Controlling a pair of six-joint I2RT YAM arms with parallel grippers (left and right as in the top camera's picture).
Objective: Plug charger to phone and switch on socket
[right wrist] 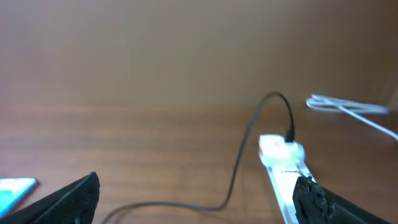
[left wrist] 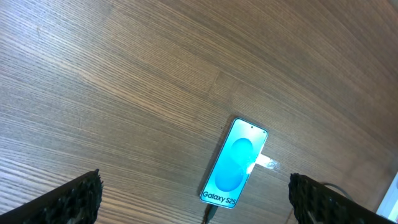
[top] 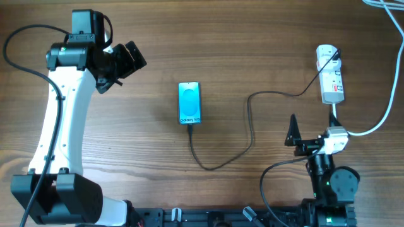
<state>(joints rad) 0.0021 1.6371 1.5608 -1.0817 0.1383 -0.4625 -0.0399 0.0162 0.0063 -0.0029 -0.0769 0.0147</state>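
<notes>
right gripper (top: 314, 137) was raised at lower right of the overhead frame, jaws spread wide, nothing between them; right wrist view showed both fingertips at the bottom corners with bare table (top: 252, 38) between

thick white cord (top: 379, 120) ran just beside that gripper and out to the upper right edge

charger (top: 250, 129): thin black cable looped across the lower middle of the frame. one end met the bottom short edge of the phone (top: 190, 103), cannot tell if fully seated. other end climbed to the black plug (top: 334, 57) sitting in the socket (top: 331, 79)

phone lay flat at frame centre, screen lit cyan, text edge toward the bottom, well apart from both grippers

left gripper (top: 120, 68) was at upper left, well left of the phone, jaws wide open and empty; left wrist view looked down on the phone between its fingertips

socket lay at upper right, long axis up-down in the frame, just beyond the right gripper, not touching. switch position too small to tell
</notes>
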